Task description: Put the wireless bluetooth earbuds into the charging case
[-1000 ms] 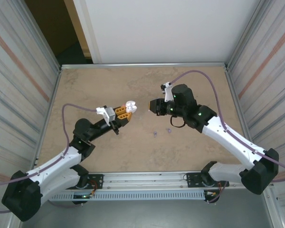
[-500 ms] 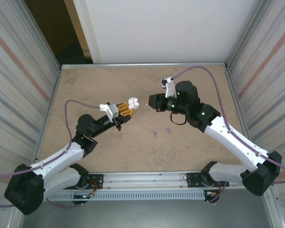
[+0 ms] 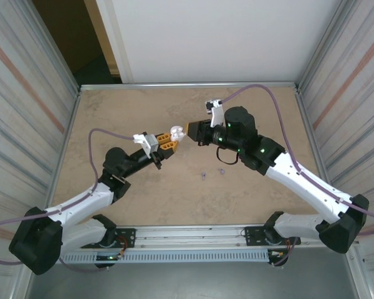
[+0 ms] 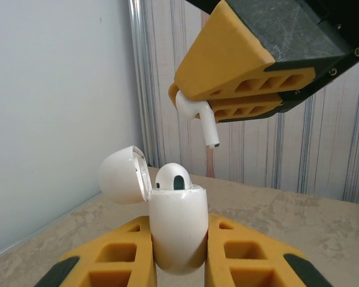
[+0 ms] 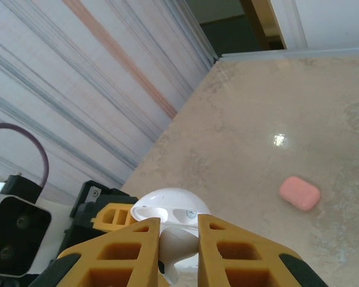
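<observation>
Now left gripper (image 3: 172, 138) is clamping the open charging case (image 4: 178, 230); right gripper (image 3: 191, 131) is pinching a white earbud (image 4: 195, 115) just above.

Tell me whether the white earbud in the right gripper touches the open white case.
Apart. The left wrist view shows a clear gap between the stem tip of the white earbud and the open white case below it.

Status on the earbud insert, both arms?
Left gripper shut on white case, lid open, one earbud seated. Right gripper shut on white earbud, stem down, above case, not yet in. Nothing between them.
</observation>
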Controlling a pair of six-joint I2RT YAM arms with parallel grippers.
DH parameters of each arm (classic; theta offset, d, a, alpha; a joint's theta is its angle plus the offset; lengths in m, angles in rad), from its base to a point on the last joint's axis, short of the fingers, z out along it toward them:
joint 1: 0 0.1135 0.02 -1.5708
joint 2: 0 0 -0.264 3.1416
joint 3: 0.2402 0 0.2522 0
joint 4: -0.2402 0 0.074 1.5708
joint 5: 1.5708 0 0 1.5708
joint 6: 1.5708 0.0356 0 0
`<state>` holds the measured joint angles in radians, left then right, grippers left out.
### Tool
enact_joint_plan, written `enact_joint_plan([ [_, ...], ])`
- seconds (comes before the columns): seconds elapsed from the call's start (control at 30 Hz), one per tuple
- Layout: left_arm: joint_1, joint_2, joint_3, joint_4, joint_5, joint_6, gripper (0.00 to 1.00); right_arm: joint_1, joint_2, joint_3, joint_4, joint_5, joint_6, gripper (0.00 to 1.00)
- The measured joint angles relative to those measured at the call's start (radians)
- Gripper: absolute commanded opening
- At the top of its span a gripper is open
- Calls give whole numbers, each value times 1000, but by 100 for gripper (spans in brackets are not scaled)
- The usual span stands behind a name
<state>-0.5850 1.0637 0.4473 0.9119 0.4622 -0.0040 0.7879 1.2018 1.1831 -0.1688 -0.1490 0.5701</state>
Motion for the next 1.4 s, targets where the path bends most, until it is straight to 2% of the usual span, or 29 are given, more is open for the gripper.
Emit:
enact_joint_plan([
  [1.4, 0, 3, 0, 29, -4, -22, 0, 31, 59, 15, 35, 18, 3, 19],
])
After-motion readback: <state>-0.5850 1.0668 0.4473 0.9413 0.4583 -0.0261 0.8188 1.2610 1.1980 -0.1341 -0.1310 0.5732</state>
